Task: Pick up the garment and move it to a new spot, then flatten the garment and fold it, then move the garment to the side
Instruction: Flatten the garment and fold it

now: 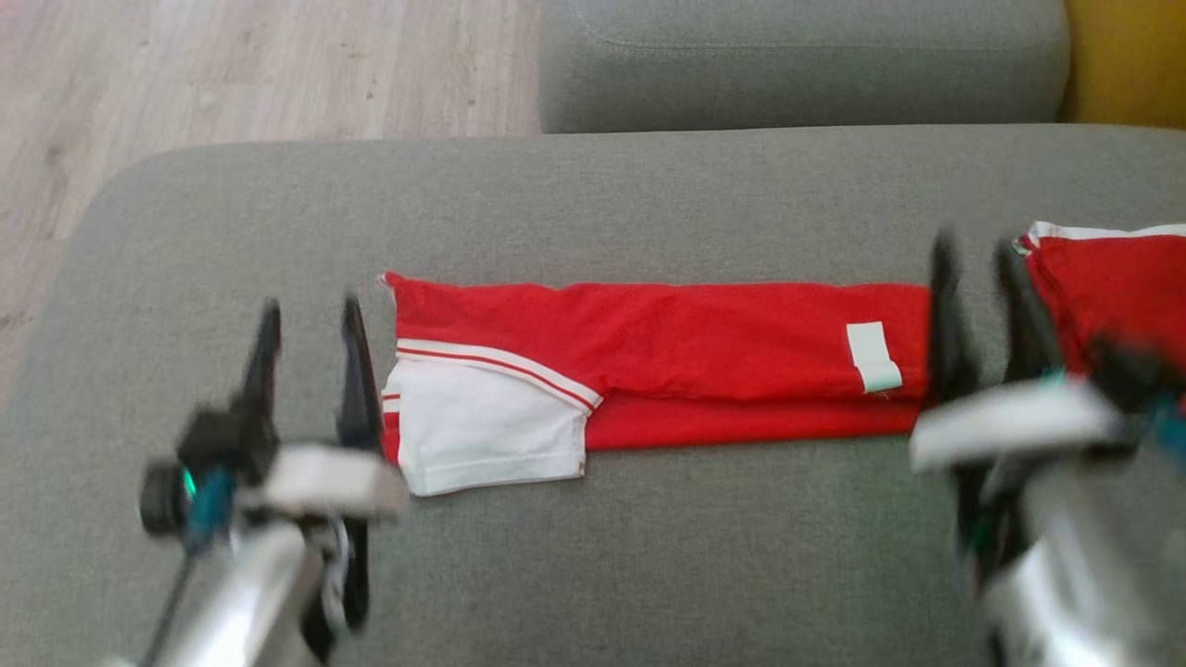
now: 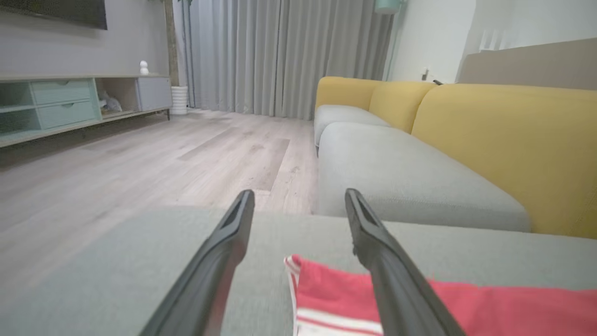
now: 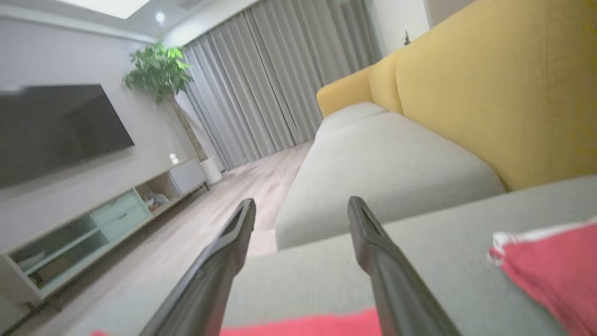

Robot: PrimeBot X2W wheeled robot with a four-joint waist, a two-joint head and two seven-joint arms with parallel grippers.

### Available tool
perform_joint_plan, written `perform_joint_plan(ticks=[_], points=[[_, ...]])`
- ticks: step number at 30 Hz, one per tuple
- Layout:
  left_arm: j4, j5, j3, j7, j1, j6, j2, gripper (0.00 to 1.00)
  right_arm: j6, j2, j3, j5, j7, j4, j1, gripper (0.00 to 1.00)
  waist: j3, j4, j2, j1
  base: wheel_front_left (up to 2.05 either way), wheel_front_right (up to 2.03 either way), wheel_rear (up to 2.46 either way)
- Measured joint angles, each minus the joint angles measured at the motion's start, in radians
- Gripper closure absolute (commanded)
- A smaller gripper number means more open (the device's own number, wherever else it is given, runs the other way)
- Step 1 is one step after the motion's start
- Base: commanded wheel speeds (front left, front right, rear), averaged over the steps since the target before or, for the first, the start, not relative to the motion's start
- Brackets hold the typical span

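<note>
The garment (image 1: 704, 357), red with white striped sleeve parts and a white label, lies folded into a long strip across the grey cushion (image 1: 593, 204). My left gripper (image 1: 310, 320) hovers open just off the strip's left end, nothing between its fingers. My right gripper (image 1: 977, 259) stands open at the strip's right end, also holding nothing. In the left wrist view the garment's striped end (image 2: 326, 298) lies below the open left gripper (image 2: 298, 198). In the right wrist view a red edge of the garment (image 3: 303, 326) shows beneath the open right gripper (image 3: 301, 205).
A second red and white garment (image 1: 1112, 278) lies at the cushion's right edge and shows again as a red garment (image 3: 550, 261). Another grey sofa seat (image 1: 797, 56) lies beyond, with a yellow backrest (image 2: 508, 144). Wooden floor (image 1: 232, 74) is to the left.
</note>
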Motion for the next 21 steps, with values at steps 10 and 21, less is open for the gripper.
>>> perform_joint_plan(ticks=[10, 21], points=[[0.004, 0.163, 0.19, 0.0, 0.212, -0.121, -0.141, 0.0, 0.0, 0.087, -0.053, -0.202, 0.0, -0.14, 0.28, 0.0, 0.012, 0.009, 0.0, 0.0, 0.0, 0.0, 0.0], [0.055, 0.282, 0.28, 0.0, 0.172, -0.228, -0.207, 0.0, 0.0, 0.091, -0.209, -0.285, 0.021, 0.064, 0.144, 0.0, 0.08, 0.026, 0.0, 0.0003, 0.0, 0.0, 0.0]])
